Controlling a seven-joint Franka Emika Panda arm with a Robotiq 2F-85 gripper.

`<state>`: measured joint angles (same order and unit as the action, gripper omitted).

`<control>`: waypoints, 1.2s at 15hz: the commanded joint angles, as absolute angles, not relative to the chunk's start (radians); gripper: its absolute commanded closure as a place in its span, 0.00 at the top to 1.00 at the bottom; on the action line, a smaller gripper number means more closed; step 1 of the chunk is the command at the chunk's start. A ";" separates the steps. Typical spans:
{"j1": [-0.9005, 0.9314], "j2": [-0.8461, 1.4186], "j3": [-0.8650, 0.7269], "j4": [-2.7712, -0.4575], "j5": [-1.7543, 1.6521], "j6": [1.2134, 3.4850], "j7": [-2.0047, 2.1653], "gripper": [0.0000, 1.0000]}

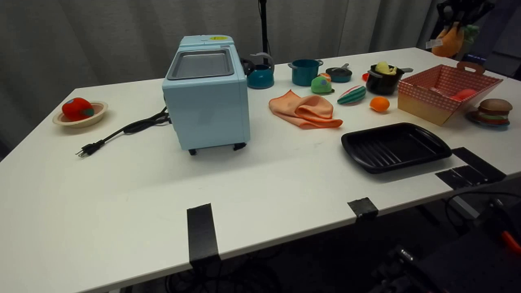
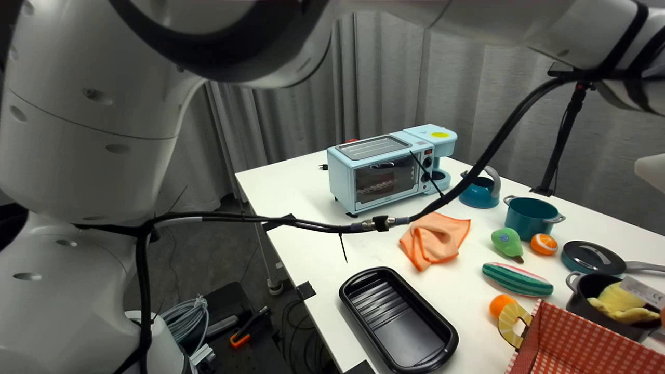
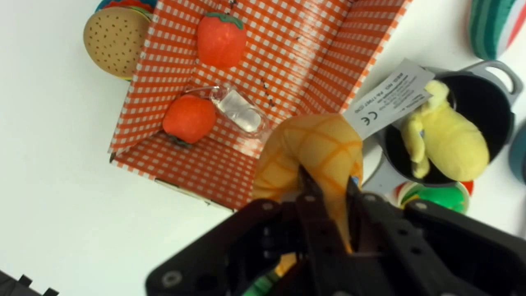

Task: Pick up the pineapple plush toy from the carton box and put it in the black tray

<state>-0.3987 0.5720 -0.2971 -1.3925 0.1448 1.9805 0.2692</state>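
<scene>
1. The pineapple plush toy [image 3: 306, 150] is held in the air, pinched across its body by the gripper [image 3: 331, 185]; in the wrist view a corner of the gingham cardboard box [image 3: 349, 61] is seen beyond it.
2. A drop short of the black tray [image 2: 410, 332] could be caused by softness: only a squeezed fold appears to be gripped, and it might be worked loose by a jerky swing.
3. The paper tag [image 3: 386, 98] juts out sideways; on a low carry it could be snagged on the box rim or brushed against the black pot [image 3: 481, 98].
4. By the same low path the box could be dragged, since its thin walls look easily shifted.
5. If the toy is released high up or off-centre, it may be carried over the tray's shallow rim by its own rounded form.
6. The plush is orange-yellow and oval, marked with darker crisscross lines, and its green tuft [image 1: 470, 34] is seen at one end in an exterior view.
7. Red-and-white checks are printed on the box's straight, outward-sloping inner walls; inside, a red toy with a green cap [image 3: 222, 45] and a clear plastic item [image 3: 240, 113] are contained.
8. The tray is smooth and faintly glossy, with rounded corners and parallel ribs across part of its floor; its material cannot be told.
</scene>
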 commanded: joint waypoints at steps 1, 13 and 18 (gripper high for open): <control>-0.388 0.398 -0.275 -1.538 0.171 2.054 0.197 0.04; -0.253 0.049 -0.179 -1.926 0.145 2.122 -0.006 0.04; -0.180 -0.024 -0.138 -2.093 0.080 2.141 -0.049 0.04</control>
